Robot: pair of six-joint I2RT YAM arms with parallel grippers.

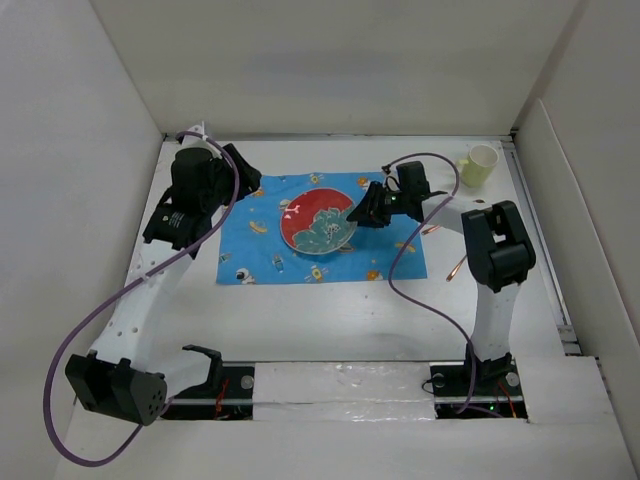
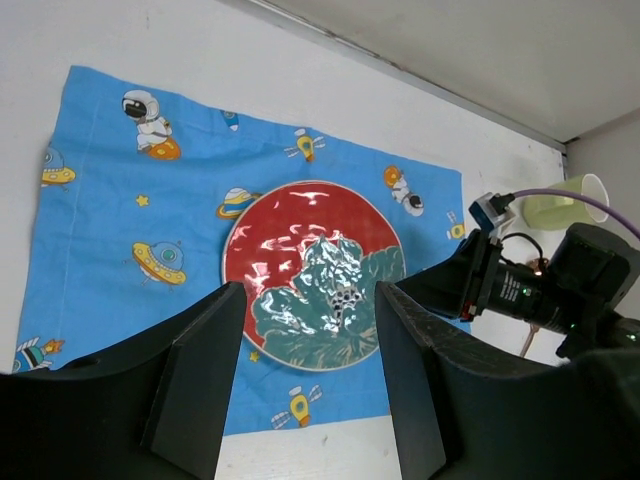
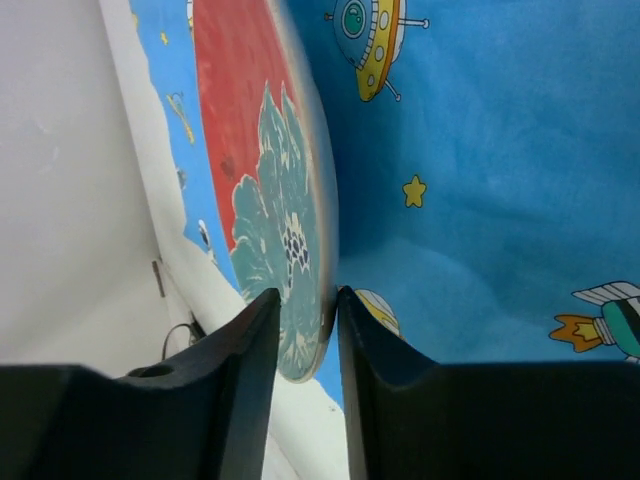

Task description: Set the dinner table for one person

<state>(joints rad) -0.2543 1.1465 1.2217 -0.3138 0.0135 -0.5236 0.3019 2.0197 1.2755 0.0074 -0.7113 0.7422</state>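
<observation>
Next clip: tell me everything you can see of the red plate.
The red plate is round and glossy, ceramic by its look, with a pale rim and a teal flower design over part of its face. It sits mid-way on the blue space-print placemat; whether its edge is lifted cannot be told. The right gripper is letting go of its rim at the teal side, one finger on each face. Nothing lies on it.
</observation>
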